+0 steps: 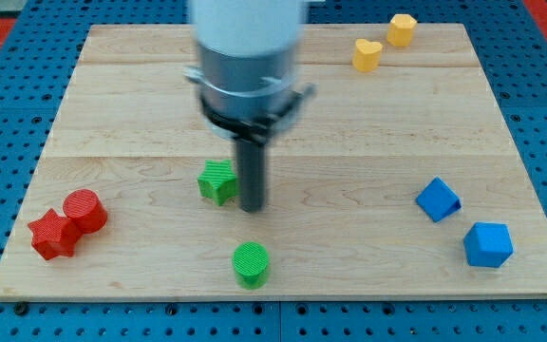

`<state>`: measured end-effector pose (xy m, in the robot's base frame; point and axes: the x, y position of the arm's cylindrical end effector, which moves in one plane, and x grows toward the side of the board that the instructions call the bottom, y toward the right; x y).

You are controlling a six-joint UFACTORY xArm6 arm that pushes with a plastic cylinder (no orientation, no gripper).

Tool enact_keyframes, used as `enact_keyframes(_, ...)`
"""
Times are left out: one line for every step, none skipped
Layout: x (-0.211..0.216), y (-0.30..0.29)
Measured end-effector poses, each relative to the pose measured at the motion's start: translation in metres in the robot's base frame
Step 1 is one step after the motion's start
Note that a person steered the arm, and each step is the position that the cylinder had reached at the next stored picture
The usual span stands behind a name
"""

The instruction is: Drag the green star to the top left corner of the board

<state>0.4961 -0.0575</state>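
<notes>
The green star [217,181] lies on the wooden board [368,123], left of centre and towards the view's bottom. My tip [253,206] stands just to the star's right, touching or nearly touching its right edge. The arm's grey and white body hangs over the board above the star and hides part of the board behind it.
A green cylinder [251,264] sits below my tip near the bottom edge. A red cylinder [84,210] and a red star [52,235] sit together at the bottom left. Two blue blocks [438,199] [488,245] lie at the lower right. A yellow heart [367,55] and a yellow block [401,29] lie at the top right.
</notes>
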Motion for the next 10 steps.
enact_keyframes(-0.072,-0.060)
enact_keyframes(-0.114,-0.099)
enact_keyframes(-0.075,-0.096)
enact_keyframes(-0.101,-0.146)
enact_keyframes(-0.143,-0.132)
enact_keyframes(-0.181,-0.121)
enact_keyframes(-0.155,-0.111)
enact_keyframes(-0.193,-0.152)
enact_keyframes(-0.222,-0.151)
enact_keyframes(-0.201,-0.137)
